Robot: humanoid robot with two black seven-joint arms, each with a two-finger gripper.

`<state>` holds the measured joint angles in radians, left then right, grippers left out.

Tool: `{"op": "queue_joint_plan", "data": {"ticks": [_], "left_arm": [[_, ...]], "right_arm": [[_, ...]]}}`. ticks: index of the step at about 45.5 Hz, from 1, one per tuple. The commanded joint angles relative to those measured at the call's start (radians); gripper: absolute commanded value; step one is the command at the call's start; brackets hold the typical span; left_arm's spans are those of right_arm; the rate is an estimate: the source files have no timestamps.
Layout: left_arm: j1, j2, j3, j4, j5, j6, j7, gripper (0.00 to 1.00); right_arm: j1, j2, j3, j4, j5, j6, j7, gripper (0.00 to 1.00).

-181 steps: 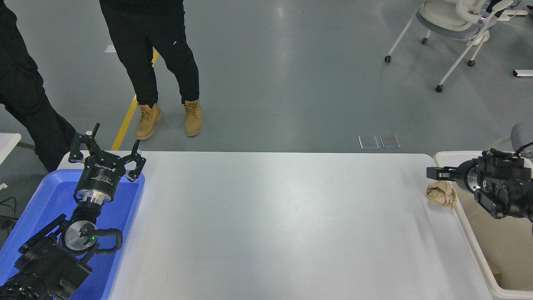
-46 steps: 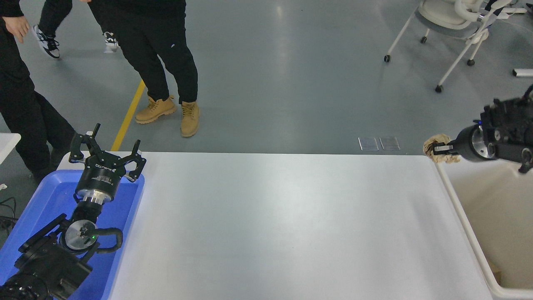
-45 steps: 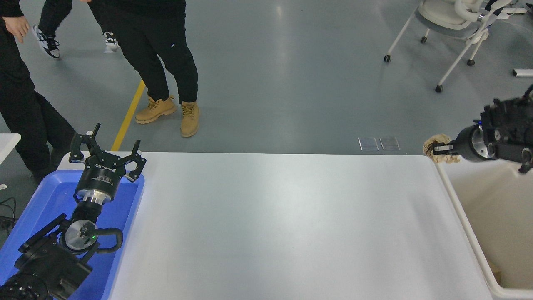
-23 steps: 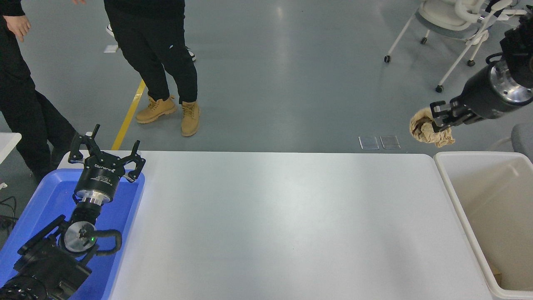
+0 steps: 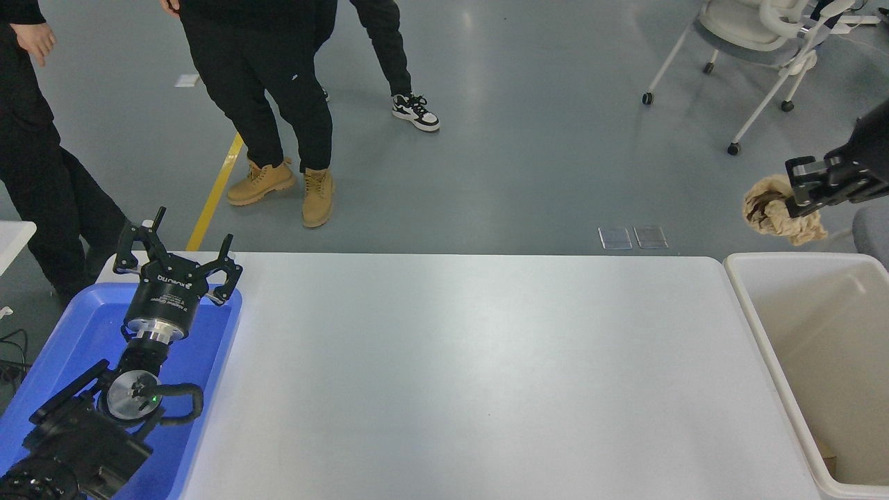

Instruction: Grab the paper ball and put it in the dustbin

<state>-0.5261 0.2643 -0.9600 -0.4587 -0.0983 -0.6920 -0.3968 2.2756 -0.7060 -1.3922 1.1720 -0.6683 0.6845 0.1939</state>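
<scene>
At the lower left the left gripper point(image 5: 177, 262) is parked over the blue tray point(image 5: 76, 326), jaws spread wide and holding nothing. The white tabletop point(image 5: 472, 368) stretches across the middle. At the right edge the right gripper point(image 5: 799, 191) has its jaws clamped on the paper ball point(image 5: 767, 212), held in the air above the far end of the dustbin point(image 5: 760, 326).

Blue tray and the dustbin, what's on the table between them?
Nothing: in the head view, bare white table runs from the blue tray to the dustbin.
</scene>
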Motion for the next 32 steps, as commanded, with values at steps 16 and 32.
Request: {"op": "queue_joint_plan", "data": {"ticks": [16, 32], "left_arm": [[0.000, 0.000, 0.001, 0.002, 0.000, 0.000, -0.001, 1.00], [0.000, 0.000, 0.001, 0.000, 0.000, 0.000, -0.001, 1.00]], "right_arm": [[-0.602, -0.277, 0.203, -0.476, -0.155, -0.218, 0.033, 0.00], [-1.073, -0.210, 0.559, -0.643, -0.002, -0.402, -0.037, 0.00]]}}
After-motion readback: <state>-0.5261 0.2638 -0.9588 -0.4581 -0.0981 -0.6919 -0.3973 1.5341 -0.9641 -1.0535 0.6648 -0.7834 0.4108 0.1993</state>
